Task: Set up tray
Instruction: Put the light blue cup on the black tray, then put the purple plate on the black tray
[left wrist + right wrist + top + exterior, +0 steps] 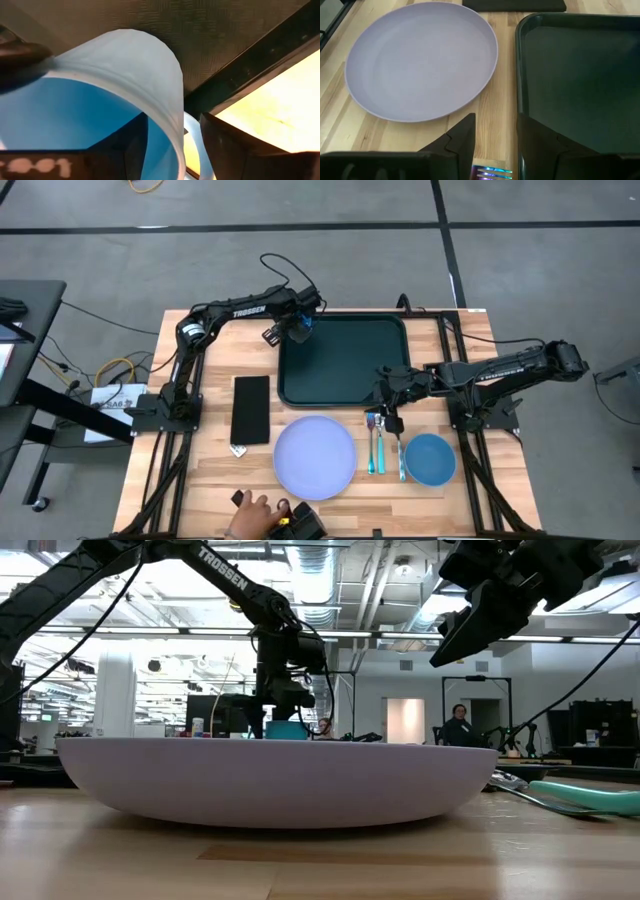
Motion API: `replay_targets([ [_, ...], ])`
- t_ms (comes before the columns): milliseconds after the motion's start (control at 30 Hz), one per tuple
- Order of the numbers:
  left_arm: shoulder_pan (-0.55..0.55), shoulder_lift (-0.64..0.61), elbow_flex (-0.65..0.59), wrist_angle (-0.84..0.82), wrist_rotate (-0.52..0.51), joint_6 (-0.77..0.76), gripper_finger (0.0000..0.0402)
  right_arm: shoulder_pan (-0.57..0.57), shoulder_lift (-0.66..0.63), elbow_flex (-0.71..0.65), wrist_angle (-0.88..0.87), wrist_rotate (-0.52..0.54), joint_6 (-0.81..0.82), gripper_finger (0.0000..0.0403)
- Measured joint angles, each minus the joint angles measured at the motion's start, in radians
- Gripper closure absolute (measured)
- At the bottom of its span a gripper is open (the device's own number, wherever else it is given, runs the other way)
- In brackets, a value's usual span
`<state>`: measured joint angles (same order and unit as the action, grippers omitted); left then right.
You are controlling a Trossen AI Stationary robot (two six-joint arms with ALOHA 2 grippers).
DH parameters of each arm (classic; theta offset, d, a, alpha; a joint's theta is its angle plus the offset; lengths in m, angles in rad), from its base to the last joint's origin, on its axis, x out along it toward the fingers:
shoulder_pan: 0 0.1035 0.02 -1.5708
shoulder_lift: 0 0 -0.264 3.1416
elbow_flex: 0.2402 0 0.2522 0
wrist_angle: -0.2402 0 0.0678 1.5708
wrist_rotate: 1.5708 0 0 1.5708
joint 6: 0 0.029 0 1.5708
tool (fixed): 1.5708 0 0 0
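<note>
Early stage: left gripper (297,327), part open around a blue cup's rim, hovers over the tray's (345,385) upper-left corner at frame centre; right gripper (386,412) released above cutlery; plate (315,456), bowl (430,459) remain outside.

lab | open hall, exposed ceiling ducts (340,580), seated person (458,725), equipment racks (475,710)

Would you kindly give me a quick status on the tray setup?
Left gripper part open at blue cup in tray far-left corner. Right gripper open above cutlery. Plate off tray.
</note>
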<state>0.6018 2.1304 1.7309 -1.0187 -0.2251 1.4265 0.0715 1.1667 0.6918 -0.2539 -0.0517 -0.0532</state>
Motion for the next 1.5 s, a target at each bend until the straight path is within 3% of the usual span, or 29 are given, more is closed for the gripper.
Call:
replay_targets([
  [1133,-0.006,0.0,0.001,0.007,-0.052,0.0,0.0229,0.0,0.0,0.0,0.0,0.0,0.0,0.0269],
  [1500,-0.027,-0.001,0.117,-0.044,-0.052,-0.029,0.0229,0.0,0.0,0.0,0.0,0.0,0.0,0.0269],
])
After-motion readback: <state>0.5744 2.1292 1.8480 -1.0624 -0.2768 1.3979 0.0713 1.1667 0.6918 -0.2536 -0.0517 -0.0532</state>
